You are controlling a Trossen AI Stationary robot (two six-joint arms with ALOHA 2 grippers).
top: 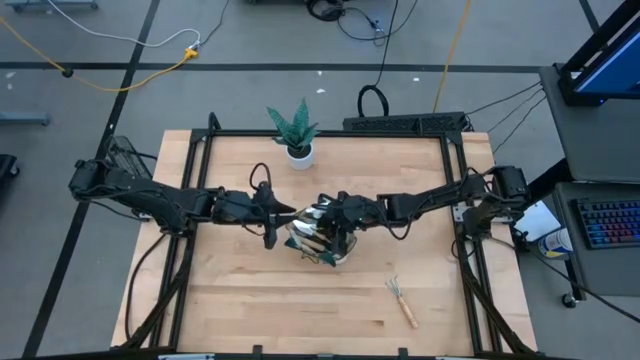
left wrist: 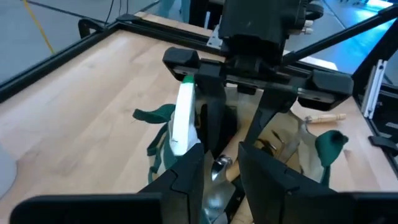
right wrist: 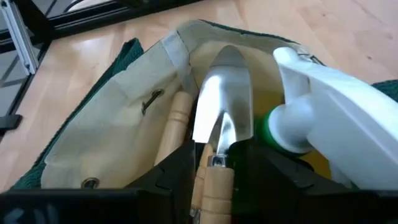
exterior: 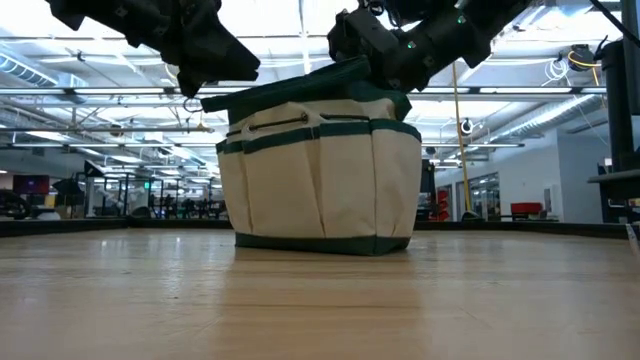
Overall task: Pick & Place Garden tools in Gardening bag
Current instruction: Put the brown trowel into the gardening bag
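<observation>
Crowding bag (top: pixel 322 243) rim: both grippers, trowel (right wrist: pixel 225 106).

1 bag (top: pixel 322 243), 1 hand rake (top: pixel 403 301), 1 plant (top: pixel 294 131)

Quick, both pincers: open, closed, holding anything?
Left pincer: over the gardening bag, grip cannot be told.
Right pincer: trowel between fingers, inside the bag; partly open.
</observation>
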